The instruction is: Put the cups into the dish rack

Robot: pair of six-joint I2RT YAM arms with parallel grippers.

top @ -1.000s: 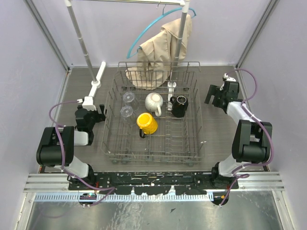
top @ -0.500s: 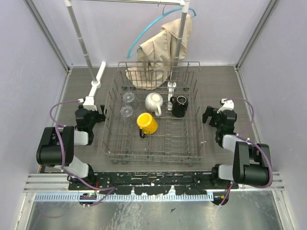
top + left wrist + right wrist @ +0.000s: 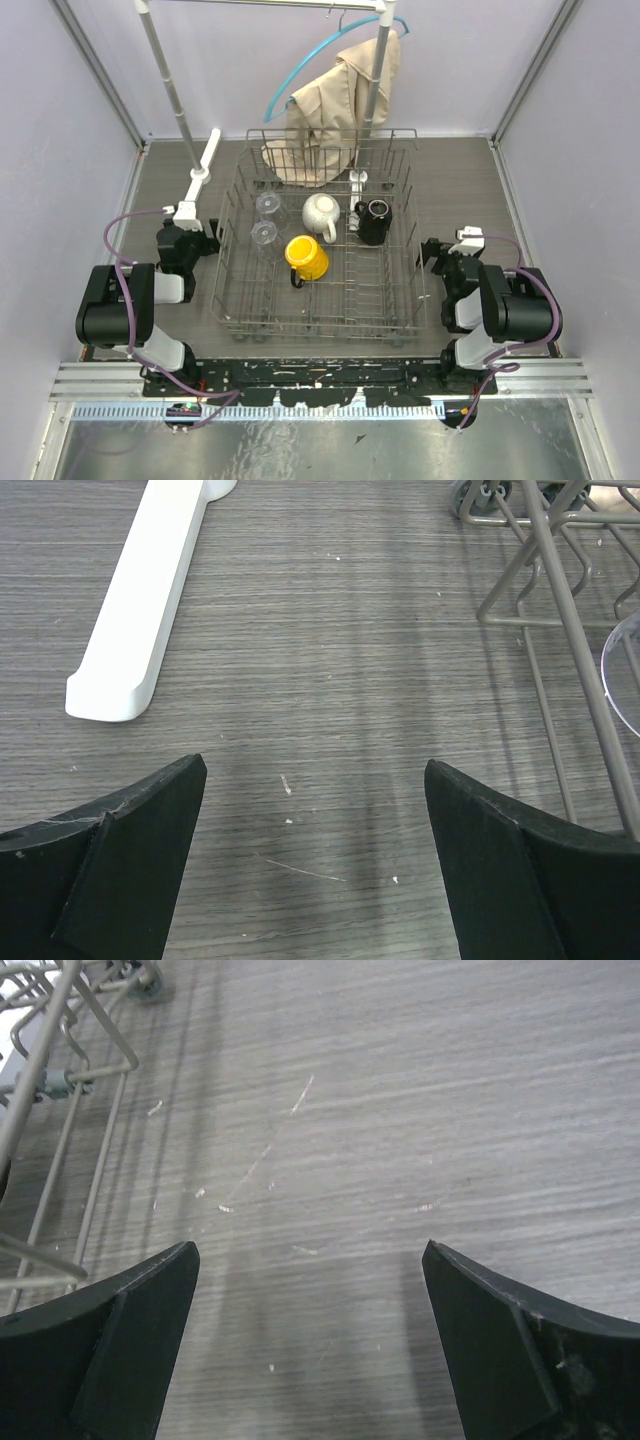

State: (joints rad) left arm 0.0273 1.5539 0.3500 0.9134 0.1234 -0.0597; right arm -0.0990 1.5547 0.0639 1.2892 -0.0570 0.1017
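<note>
My left gripper (image 3: 315, 780) sits jaws wide apart, empty. The large grey wire dish rack (image 3: 385, 290) holds two clear glass tumblers (image 3: 263, 234), a yellow mug (image 3: 306, 257), a round-bellied white mug (image 3: 320, 212), a black mug (image 3: 373, 222) — my right gripper (image 3: 310, 1260) gapes too, empty.

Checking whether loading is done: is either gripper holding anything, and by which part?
Nothing is held: the left gripper and the right gripper are open, empty, beside the dish rack.

Empty, the left gripper (image 3: 315, 768) and right gripper (image 3: 310, 1247) hang low, seemingly tilted forward, jaws wide
</note>
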